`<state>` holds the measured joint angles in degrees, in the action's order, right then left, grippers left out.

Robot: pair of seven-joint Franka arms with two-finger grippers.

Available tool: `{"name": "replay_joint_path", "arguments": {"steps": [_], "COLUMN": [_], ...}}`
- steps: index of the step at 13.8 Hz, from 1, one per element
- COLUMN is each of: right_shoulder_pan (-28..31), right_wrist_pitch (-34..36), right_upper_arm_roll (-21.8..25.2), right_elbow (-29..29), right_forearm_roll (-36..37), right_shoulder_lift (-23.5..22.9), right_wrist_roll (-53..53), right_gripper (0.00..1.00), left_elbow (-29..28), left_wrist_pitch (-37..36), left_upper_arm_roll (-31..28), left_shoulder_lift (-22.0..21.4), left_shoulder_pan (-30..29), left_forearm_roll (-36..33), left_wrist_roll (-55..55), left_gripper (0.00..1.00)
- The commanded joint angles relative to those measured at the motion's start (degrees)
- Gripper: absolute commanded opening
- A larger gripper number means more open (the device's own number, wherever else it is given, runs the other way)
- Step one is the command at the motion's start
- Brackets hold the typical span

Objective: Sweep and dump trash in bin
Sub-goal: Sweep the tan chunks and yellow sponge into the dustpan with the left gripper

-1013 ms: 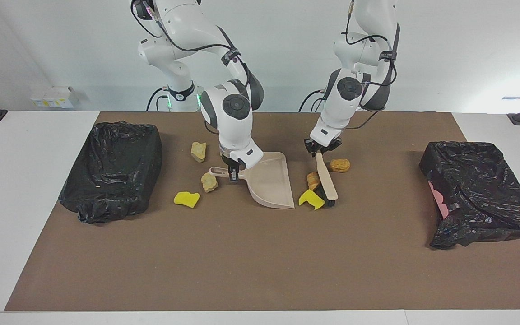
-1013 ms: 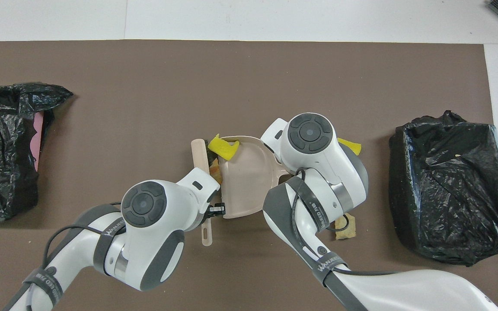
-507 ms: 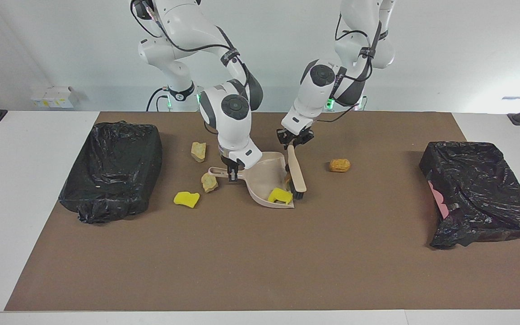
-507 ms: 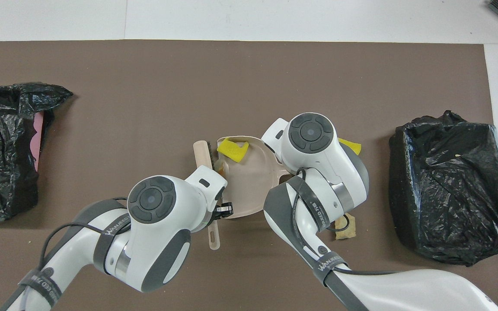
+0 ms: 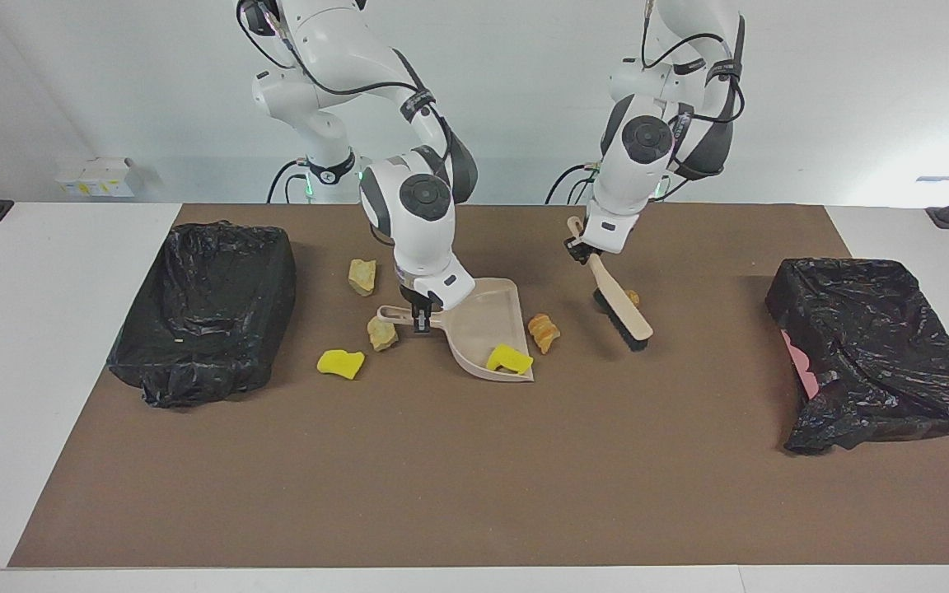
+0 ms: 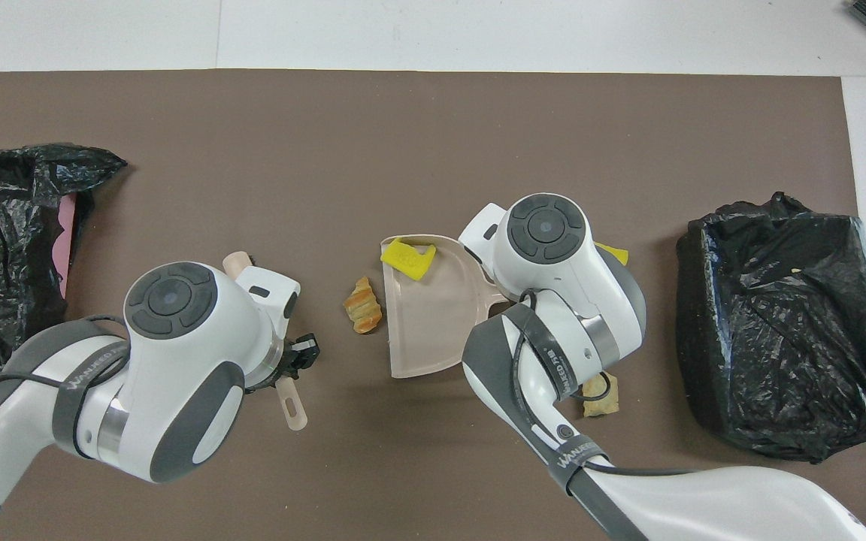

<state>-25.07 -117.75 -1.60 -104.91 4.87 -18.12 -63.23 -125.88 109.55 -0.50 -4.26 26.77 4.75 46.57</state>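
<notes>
The left hand (image 5: pixel 580 249), closed on the brush (image 5: pixel 621 306), has lifted away from the dustpan (image 5: pixel 487 329), held by the closed right hand (image 5: pixel 420 317). A yellow sponge (image 5: pixel 509 358) now lies inside; a croissant-like lump (image 5: pixel 543 332) rests beside it on the counter (image 5: pixel 474 469).

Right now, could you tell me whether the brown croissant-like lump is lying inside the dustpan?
No, the brown lump lies on the mat just beside the dustpan, at its open edge; only the yellow sponge piece is inside.
</notes>
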Motion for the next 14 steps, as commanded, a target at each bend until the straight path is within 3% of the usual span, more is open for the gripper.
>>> {"name": "replay_joint_path", "arguments": {"steps": [1, 5, 7, 11, 14], "right_shoulder_pan": [0.99, 1.25, 1.26, 1.34, 1.61], "right_wrist_pitch": [-1.08, -1.08, -1.08, -1.08, -1.08], "right_upper_arm_roll": [-0.42, -0.42, -0.42, -0.42, -0.42], "right_elbow": [-1.61, -1.7, -1.79, -1.87, -1.79], "right_forearm_roll": [0.84, 0.85, 0.85, 0.85, 0.93], "right_shoulder_lift": [1.24, 1.24, 1.24, 1.24, 1.24], "right_wrist_roll": [-1.63, -1.63, -1.72, -1.72, -1.72], "right_gripper": [0.0, 0.0, 0.0, 0.0, 0.0], "left_elbow": [-3.3, -14.19, -17.8, -17.47, -11.25], "left_wrist_pitch": [-2.93, 0.74, 4.86, 13.83, 14.47], "left_upper_arm_roll": [0.59, 0.67, 0.94, 1.03, 1.11], "left_shoulder_lift": [-3.03, -10.14, -10.86, -6.04, 0.11], "left_shoulder_pan": [-3.64, -5.06, -4.18, 0.56, 2.49], "left_forearm_roll": [-3.07, -4.31, -4.31, -4.31, -3.26], "left_wrist_roll": [2.46, 2.03, 1.68, 1.5, -0.52], "left_gripper": [0.0, 0.0, 0.0, 0.0, 0.0]}}
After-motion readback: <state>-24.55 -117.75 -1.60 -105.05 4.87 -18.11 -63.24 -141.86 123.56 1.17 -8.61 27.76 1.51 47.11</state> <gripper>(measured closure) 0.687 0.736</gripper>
